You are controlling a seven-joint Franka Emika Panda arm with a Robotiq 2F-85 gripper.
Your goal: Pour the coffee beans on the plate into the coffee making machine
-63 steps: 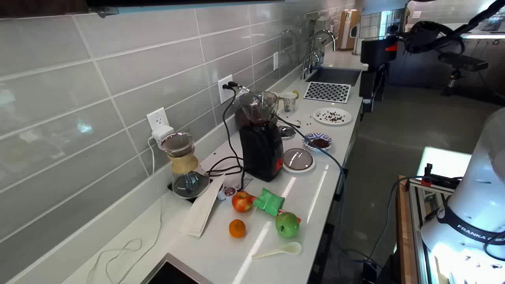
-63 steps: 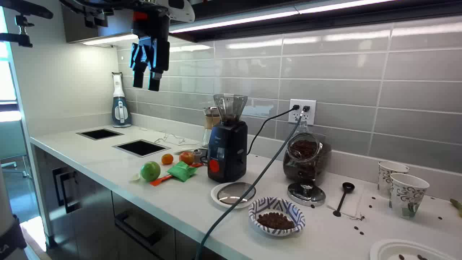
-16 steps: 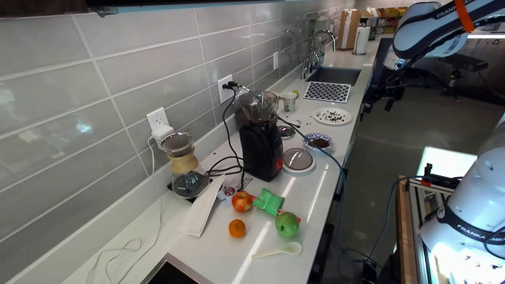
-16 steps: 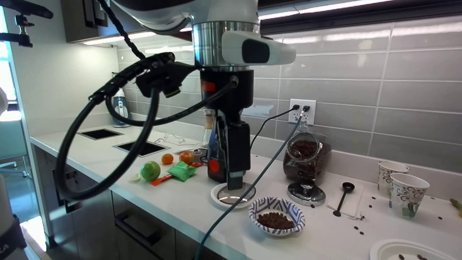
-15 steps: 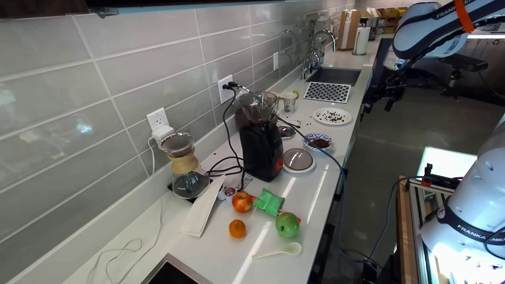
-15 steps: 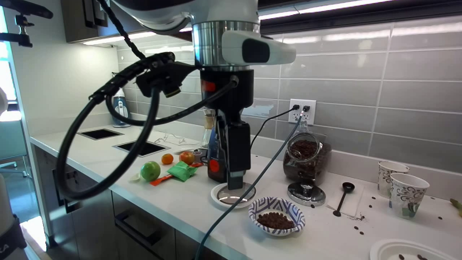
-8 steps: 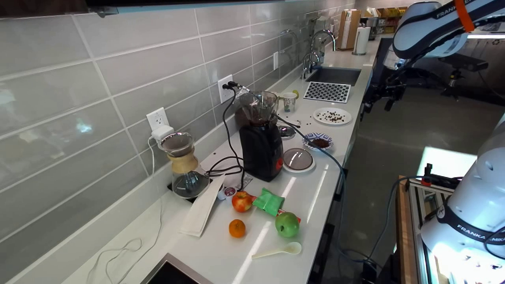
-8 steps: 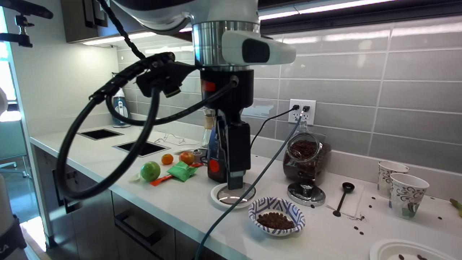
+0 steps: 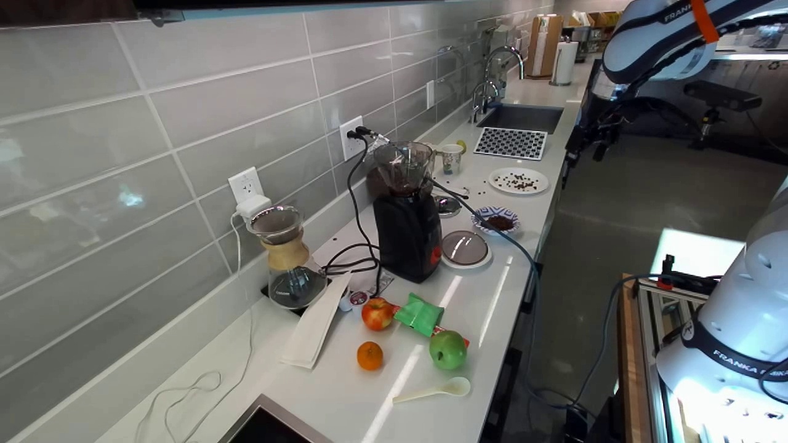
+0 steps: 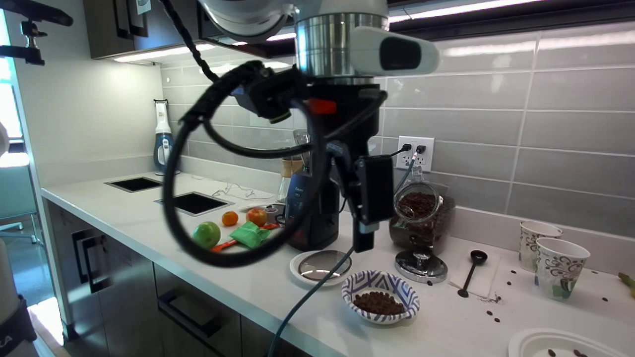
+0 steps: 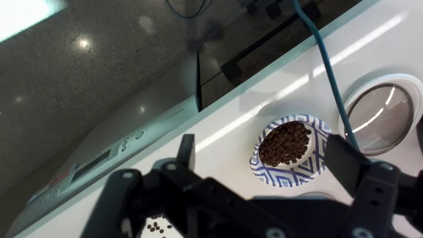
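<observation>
While the hand [image 11: 262, 151] gapes, coffee beans [image 11: 285, 142] lie in the patterned bowl [image 11: 285, 180].

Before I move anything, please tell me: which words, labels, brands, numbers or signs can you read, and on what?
"FRANKA", on the black band around the arm's base; the rest is blurred.
"FRANK", on the upper arm; its end is unclear.
Too small or blurred to read: marks on the grinder, glass carafe, coffee pod and appliance panel.
</observation>
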